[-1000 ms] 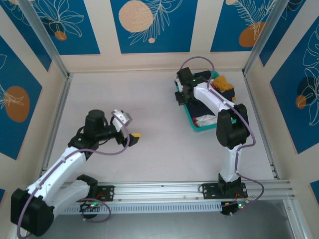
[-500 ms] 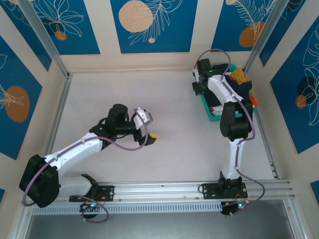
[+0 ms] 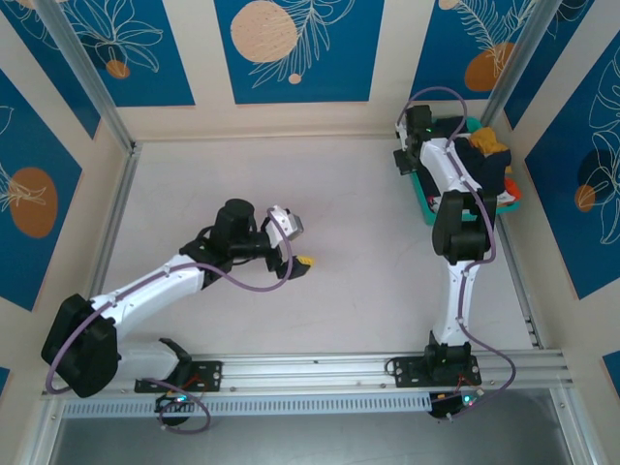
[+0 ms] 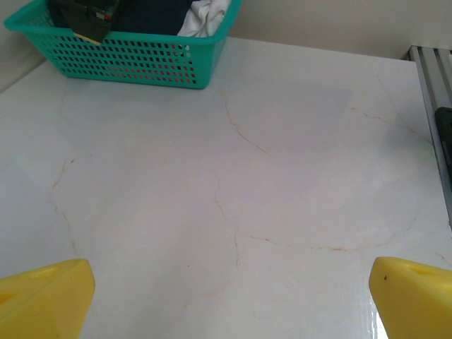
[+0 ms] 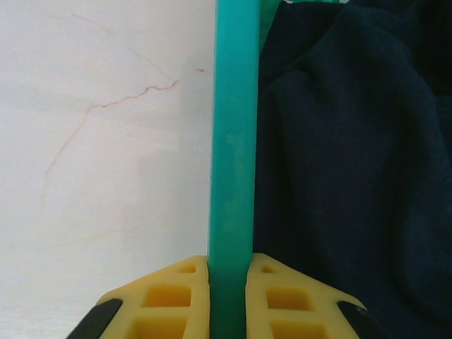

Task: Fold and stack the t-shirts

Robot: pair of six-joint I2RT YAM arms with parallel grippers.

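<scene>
T-shirts (image 4: 159, 15) are all in the teal basket (image 3: 423, 201), which sits at 2 o'clock on the tabletop (image 3: 329, 184), tight in the far right corner. None are laid out yet. The navy shirt (image 5: 339, 141) is bunched just inside the rim, a white shirt (image 4: 208, 13) pokes up at one end, and an orange-yellow shirt (image 3: 489, 145) sits at the far end. Right jaws are clamped on the basket's rim, one finger outside and one inside beside the navy cloth, so you're holding the basket, not a shirt. My read is that this grip is for positioning the basket, which keeps the centre of the tabletop available for folding. Left jaws are wide open and holding nothing, well above the tabletop near centre and facing 2 o'clock toward the basket, probably staged to take or spread the first shirt. Next you'd need to let go of the rim and regrip cloth only. Watch for a finger catching the mesh.
</scene>
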